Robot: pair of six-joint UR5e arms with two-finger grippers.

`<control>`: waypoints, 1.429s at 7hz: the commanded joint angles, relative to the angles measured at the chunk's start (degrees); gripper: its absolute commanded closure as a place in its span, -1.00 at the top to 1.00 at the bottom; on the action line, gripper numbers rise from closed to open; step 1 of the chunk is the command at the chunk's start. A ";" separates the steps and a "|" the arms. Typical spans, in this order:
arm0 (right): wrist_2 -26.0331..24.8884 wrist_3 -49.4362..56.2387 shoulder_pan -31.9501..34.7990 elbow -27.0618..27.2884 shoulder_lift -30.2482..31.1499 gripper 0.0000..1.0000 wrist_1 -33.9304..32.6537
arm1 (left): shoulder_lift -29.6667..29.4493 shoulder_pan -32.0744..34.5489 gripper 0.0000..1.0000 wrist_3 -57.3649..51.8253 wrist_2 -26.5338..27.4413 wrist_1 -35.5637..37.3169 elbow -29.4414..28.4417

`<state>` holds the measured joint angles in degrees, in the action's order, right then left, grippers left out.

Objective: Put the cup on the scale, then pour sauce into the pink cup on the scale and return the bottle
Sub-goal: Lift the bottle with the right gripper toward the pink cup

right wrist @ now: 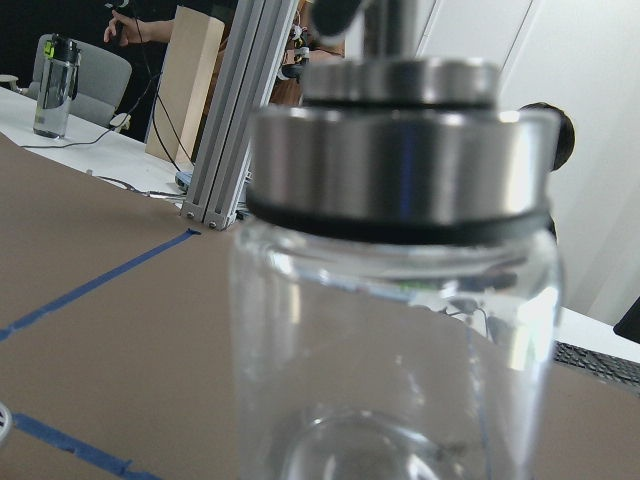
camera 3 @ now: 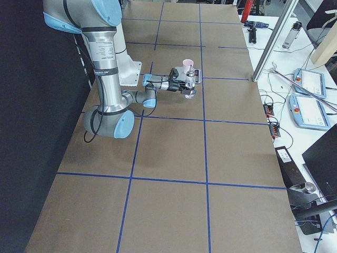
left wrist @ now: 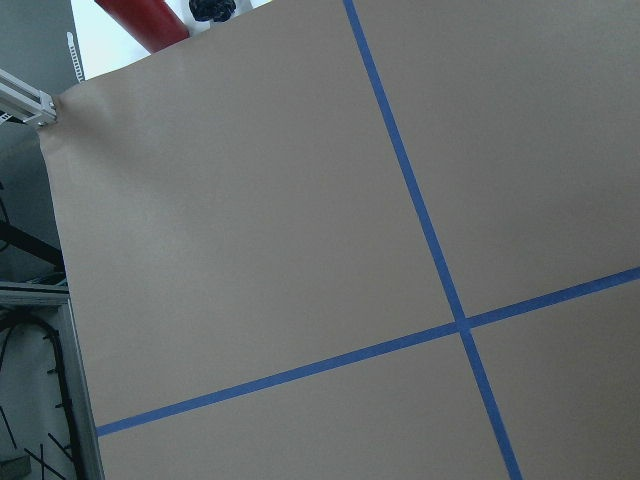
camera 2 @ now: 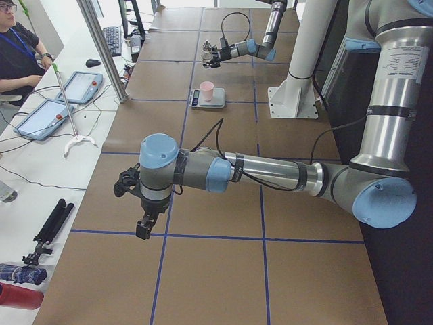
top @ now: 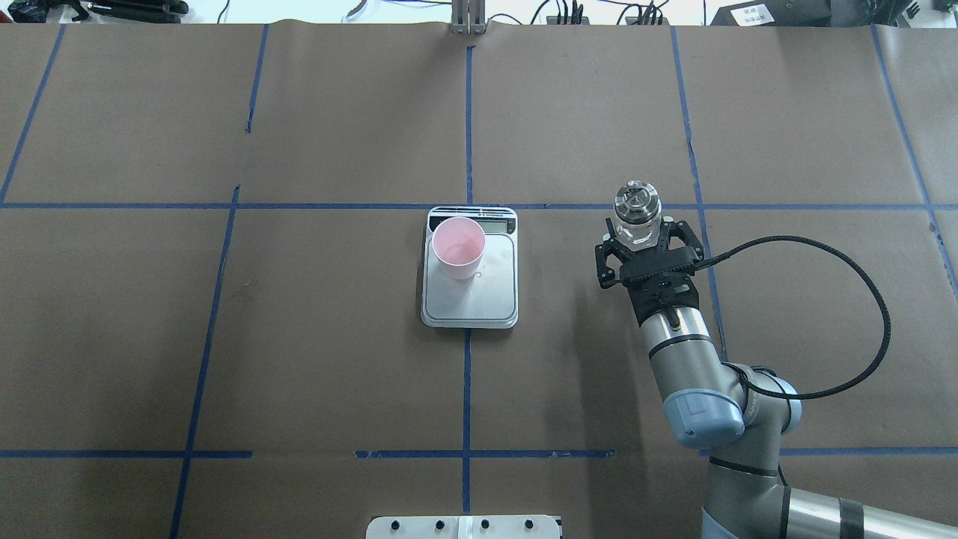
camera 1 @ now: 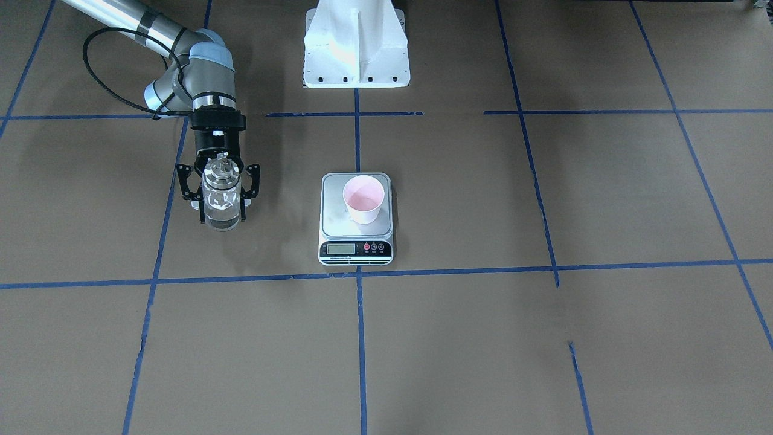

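The pale pink cup (camera 1: 363,199) stands upright on the silver scale (camera 1: 338,208), toward its back left corner in the overhead view (top: 458,247). The clear glass bottle (camera 1: 221,196) with a silver cap stands upright between the fingers of my right gripper (camera 1: 222,211), level with the scale and well off to my right of it (top: 637,213). The fingers sit against its sides. Clear liquid shows in its lower part (right wrist: 400,400). I cannot tell whether its base rests on the table. My left gripper (camera 2: 135,206) hangs far off over the table's left end; I cannot tell its state.
The white robot pedestal (camera 1: 356,48) stands behind the scale. Blue tape lines cross the brown paper table (top: 299,337). Tablets, cables and tools (camera 2: 40,115) lie on the side bench beyond the table edge, where a person sits.
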<state>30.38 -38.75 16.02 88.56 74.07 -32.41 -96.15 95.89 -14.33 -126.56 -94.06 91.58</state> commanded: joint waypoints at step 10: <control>-12.52 10.71 -1.07 11.98 -8.50 -1.00 -49.04 | 1.58 0.00 1.00 0.00 -0.09 0.19 -2.28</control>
<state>20.64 -28.05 15.06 100.60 66.13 -78.57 -94.58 95.89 -14.33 -126.65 -93.87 89.47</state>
